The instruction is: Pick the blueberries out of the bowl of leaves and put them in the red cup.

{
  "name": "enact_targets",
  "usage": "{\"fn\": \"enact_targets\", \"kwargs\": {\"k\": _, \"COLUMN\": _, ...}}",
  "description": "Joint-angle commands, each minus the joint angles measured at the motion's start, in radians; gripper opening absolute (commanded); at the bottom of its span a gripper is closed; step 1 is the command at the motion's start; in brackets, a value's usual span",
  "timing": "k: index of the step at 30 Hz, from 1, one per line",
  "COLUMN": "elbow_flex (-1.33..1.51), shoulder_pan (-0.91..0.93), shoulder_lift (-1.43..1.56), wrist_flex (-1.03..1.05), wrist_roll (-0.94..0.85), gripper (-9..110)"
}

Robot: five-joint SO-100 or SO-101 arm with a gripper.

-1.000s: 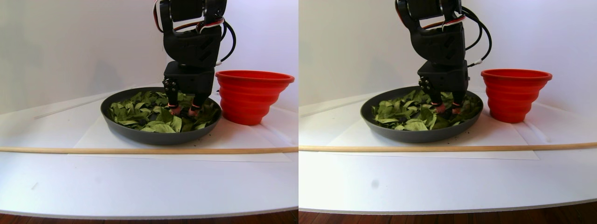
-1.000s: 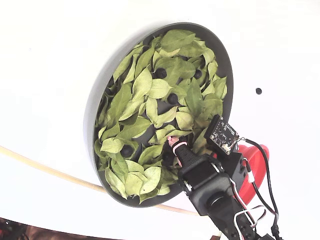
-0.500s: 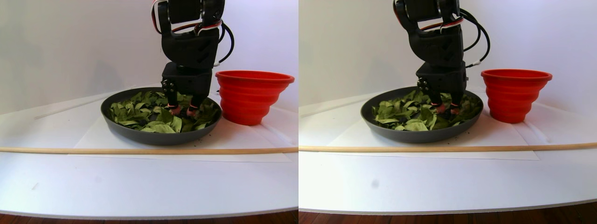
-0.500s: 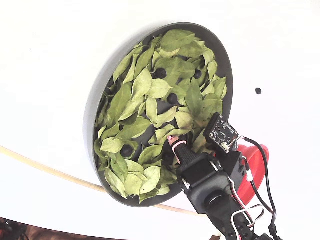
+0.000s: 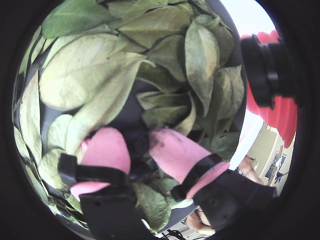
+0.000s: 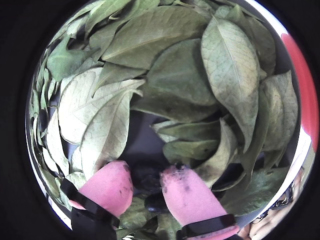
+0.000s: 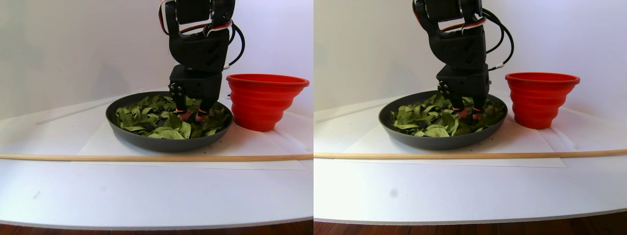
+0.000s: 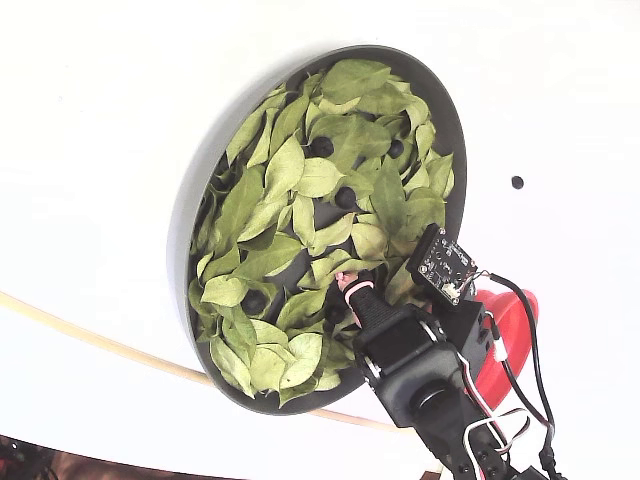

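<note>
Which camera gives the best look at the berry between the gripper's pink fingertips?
A wrist view: the dark berry sits between the pink fingertips, unobstructed. The other wrist view shows only a dark blur there. The stereo pair and fixed views hide it behind the leaves and arm.

Two fisheye wrist views, close above green pointed leaves [image 6: 175,85]. Stereo pair view low above the surface [image 7: 147,191], facing dark grey oval bowl [image 7: 166,142]. Fixed view steeply overhead, sharing that bowl.

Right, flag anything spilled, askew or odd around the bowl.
Little stands out. A small black dot lies on the white table outside the bowl, and dark specks dot the paper by its base. The red cup stands upright.
</note>
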Motion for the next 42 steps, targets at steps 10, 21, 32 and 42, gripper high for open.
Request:
{"fn": "enact_targets", "kwargs": {"k": 10, "elbow_flex": 0.000, "shoulder_pan": -0.005, "shoulder_lift": 0.132, "wrist_flex": 0.044, "wrist_roll": -0.054, "gripper": 10}}
{"fn": "enact_targets", "kwargs": {"k": 21, "elbow_flex": -0.054, "shoulder_pan": -0.008, "shoulder_lift": 0.149, "wrist_flex": 0.048, "wrist_roll": -0.084, "gripper": 10}}
{"fn": "enact_targets", "kwargs": {"k": 32, "elbow_flex": -0.064, "shoulder_pan": -0.012, "shoulder_lift": 0.224, "wrist_flex": 0.094, "wrist_roll": -0.129, "gripper": 10}}
{"fn": "enact_targets", "kwargs": {"k": 42, "elbow_flex": -0.077, "shoulder_pan": -0.014, "shoulder_lift": 0.307, "wrist_flex": 0.163, "wrist_roll": -0.163, "gripper": 10}}
